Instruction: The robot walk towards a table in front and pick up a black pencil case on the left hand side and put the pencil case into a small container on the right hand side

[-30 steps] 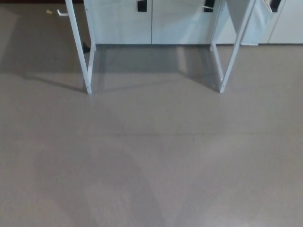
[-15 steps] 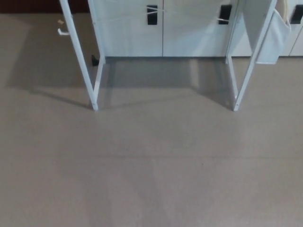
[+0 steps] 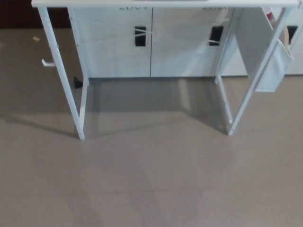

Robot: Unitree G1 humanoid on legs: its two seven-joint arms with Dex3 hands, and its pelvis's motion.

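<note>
Table (image 3: 61,71) stands before cabinets (image 3: 151,47); door writing unreadable.

White cabinets (image 3: 151,47) (black handles (image 3: 140,36)) stand on grey floor (image 3: 151,179)

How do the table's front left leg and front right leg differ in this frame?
The front left leg leans with its foot toward picture right; the front right leg leans the opposite way. A white pouch hangs beside the right leg; nothing hangs by the left. Both are thin, white, and reach the grey floor.
</note>
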